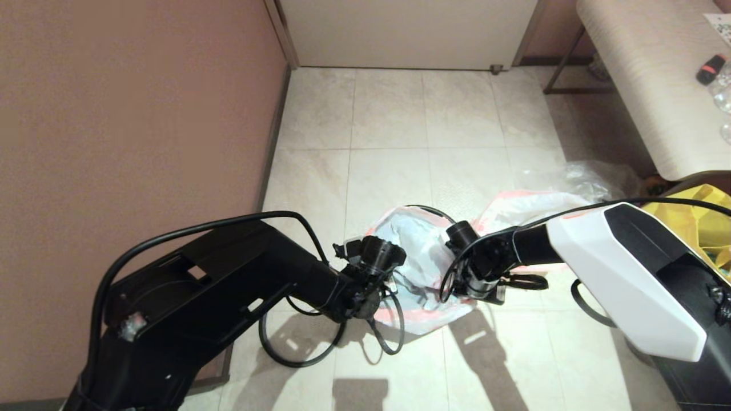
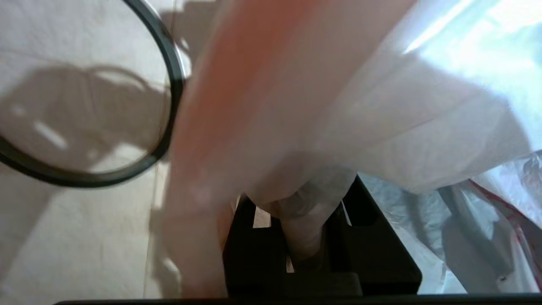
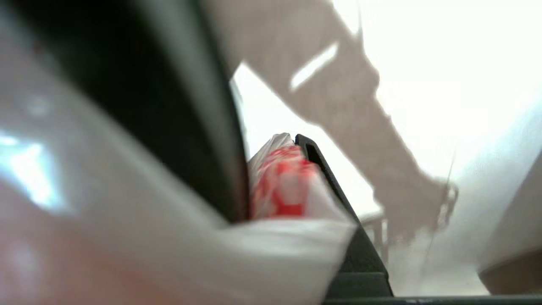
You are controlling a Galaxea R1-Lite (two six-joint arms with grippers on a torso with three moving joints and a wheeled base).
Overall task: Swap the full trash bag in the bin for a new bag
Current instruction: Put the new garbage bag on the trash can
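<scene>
My left gripper [image 2: 305, 237] has its fingers pinched tight on a bunched fold of the new bag [image 2: 381, 127], the film gathered between the dark pads and spilling over them. The pink rim band runs blurred across the left wrist view, so I can't make out the edge cleanly. My right gripper [image 3: 292, 190] is clamped too, a wad of red-printed film squeezed between its fingers; one finger is a dark smear close to the lens and most of the rest is washed out.

From the head view, both wrists meet over the new bag [image 1: 420, 251], which is held up open above the tiled floor [image 1: 388, 114] between them, my left gripper [image 1: 374, 285] at one side of the mouth, my right gripper [image 1: 477, 285] at the other. My own arms cover much of its lower edge.

Behind my right arm another pink-rimmed bag [image 1: 525, 205] shows only partly; I can't tell what it holds. A crumpled clear bag [image 1: 599, 177] lies beyond it, and a yellow bag [image 1: 702, 217] is cut off at the edge. I can't pick out the bin for certain.
</scene>
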